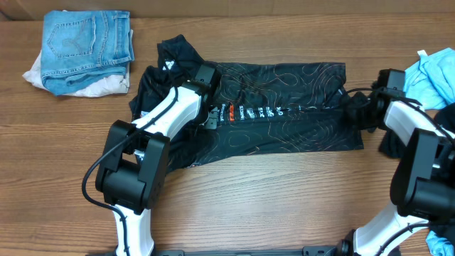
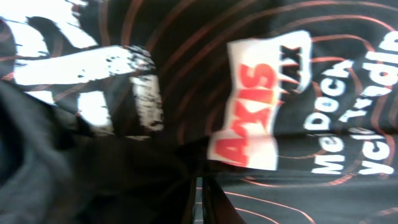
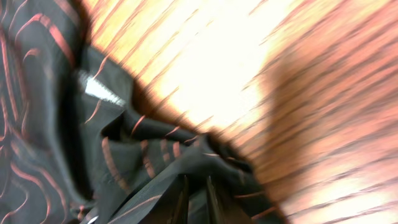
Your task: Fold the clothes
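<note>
left end effector (image 1: 212, 118) clamped on the jersey (image 1: 298, 131); right end effector (image 1: 353, 111) at its edge, grip unclear.

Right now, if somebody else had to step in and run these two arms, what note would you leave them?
Left gripper: shut on the black jersey, pinching cloth beside its printed logos.
Right gripper: at the jersey's right edge with cloth around its fingers; the view is blurred, so the grip is unclear.
Jersey: spread lengthwise across the table, left end bunched.
Done: jeans lie folded on a pale piece in the far left corner.
Left: finish folding the jersey; a crumpled light blue garment waits at the right edge.
</note>
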Controlling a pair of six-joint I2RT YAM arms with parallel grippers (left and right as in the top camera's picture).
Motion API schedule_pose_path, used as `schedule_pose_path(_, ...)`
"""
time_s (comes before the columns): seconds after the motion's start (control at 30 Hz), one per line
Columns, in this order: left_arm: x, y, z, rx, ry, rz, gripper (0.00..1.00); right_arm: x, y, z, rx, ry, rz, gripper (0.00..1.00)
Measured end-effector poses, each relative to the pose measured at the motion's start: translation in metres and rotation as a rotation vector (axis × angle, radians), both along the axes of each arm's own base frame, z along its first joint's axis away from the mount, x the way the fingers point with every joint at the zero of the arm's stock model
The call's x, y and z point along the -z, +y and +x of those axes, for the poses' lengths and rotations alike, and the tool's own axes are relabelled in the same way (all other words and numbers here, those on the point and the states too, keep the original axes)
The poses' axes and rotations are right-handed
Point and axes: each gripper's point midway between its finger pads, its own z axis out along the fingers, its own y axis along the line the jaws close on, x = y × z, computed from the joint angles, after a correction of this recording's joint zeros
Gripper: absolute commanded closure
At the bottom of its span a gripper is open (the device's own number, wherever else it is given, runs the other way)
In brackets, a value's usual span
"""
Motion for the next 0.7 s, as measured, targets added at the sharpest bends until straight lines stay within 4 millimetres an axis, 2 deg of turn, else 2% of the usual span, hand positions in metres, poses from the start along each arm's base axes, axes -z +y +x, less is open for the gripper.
schedule_pose_path(0.17,-0.002,0.011,0.004,-0.011,-0.017,0.049,0.95,-0.001,-0.022,-0.004,0.047,0.065,-0.040,0.85)
schedule_pose_path(0.23,-0.004,0.019,0.004,-0.021,-0.008,0.076,0.96,-0.003,-0.027,-0.010,0.059,0.115,-0.043,0.91)
schedule_pose_path(0.27,-0.007,0.023,0.004,-0.027,-0.001,0.094,0.96,-0.009,-0.030,-0.012,0.067,0.142,-0.046,0.96)
schedule_pose_path(0.33,-0.015,0.027,0.003,-0.030,0.011,0.116,0.94,-0.023,-0.032,-0.011,0.071,0.165,-0.046,0.96)
schedule_pose_path(0.43,-0.037,0.028,0.011,-0.031,-0.002,0.133,0.85,-0.054,-0.035,-0.007,0.076,0.183,-0.047,0.96)
schedule_pose_path(0.5,-0.057,0.026,0.019,-0.034,-0.038,0.125,0.76,-0.076,-0.035,-0.006,0.083,0.180,-0.044,0.95)
schedule_pose_path(0.57,-0.081,0.025,0.024,-0.039,-0.078,0.111,0.52,-0.095,-0.031,-0.012,0.078,0.182,-0.033,0.91)
schedule_pose_path(0.6,-0.094,0.024,0.025,-0.040,-0.098,0.103,0.46,-0.107,-0.026,-0.019,0.069,0.186,-0.026,0.90)
schedule_pose_path(0.7,-0.123,0.024,0.014,-0.037,-0.104,0.072,0.41,-0.127,-0.012,-0.044,0.048,0.231,0.002,0.88)
